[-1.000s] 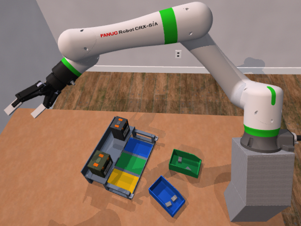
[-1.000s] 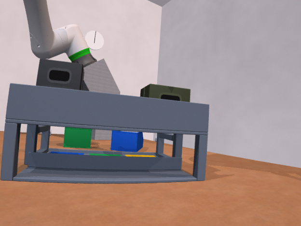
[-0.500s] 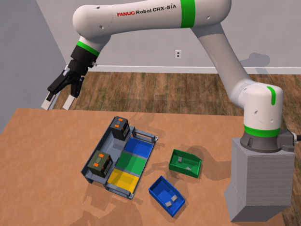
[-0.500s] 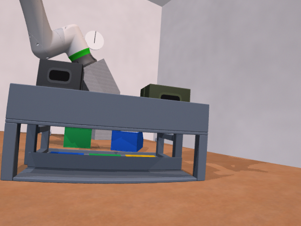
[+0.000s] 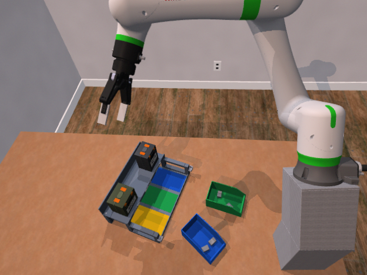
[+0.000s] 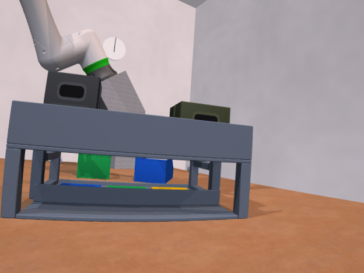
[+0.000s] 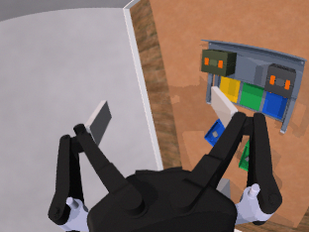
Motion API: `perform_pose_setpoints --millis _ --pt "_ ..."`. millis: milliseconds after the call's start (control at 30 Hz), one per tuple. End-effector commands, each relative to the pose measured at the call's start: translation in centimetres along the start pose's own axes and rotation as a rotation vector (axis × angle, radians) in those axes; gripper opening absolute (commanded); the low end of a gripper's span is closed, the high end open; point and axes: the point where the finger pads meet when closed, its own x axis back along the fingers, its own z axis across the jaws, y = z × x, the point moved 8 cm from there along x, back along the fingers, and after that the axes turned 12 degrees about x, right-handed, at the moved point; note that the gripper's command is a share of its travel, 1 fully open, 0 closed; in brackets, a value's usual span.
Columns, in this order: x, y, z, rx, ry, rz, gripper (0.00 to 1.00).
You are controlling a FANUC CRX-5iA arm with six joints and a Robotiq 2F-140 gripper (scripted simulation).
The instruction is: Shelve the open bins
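A green bin (image 5: pixel 226 198) with small grey parts stands on the table to the right of the grey shelf (image 5: pixel 143 189). A blue bin (image 5: pixel 203 237) with two grey parts stands in front of it, nearer the camera. The shelf floor carries a blue mark (image 5: pixel 169 178), a green mark (image 5: pixel 159 198) and a yellow mark (image 5: pixel 150 218); all three places are empty. My gripper (image 5: pixel 112 115) is open and empty, high above the table's far left edge, well away from both bins. In the exterior view the green bin (image 6: pixel 93 165) and the blue bin (image 6: pixel 152 170) show behind the shelf. In the wrist view my gripper (image 7: pixel 159 102) is open, with the shelf (image 7: pixel 250 83) far below.
A black box (image 5: pixel 146 156) and an olive box (image 5: pixel 122 198) stand on the shelf's upper board. The robot's grey pedestal (image 5: pixel 315 222) stands at the table's right. Walls close in at the left and behind.
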Motion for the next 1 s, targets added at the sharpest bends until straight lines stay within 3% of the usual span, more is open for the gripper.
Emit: perform_pose_setpoints --millis 0,400,500,533,567,600,967 --pt "2.2 3.1 0.5 0.001 0.021 -0.067 1.0" --pt "8.2 11.6 2.0 -0.01 0.085 -0.255 1.0" --pt "8.4 11.9 2.1 -0.011 0.087 -0.261 1.0" --pt "9.6 14.4 2.7 0.008 0.116 -0.323 1.0" --pt "9.8 14.7 2.8 0.01 0.12 -0.331 1.0" --pt "7.1 14.7 3.6 0.114 0.153 -0.362 1.0" --pt "-0.5 15.1 5.7 0.46 0.232 -0.473 1.0"
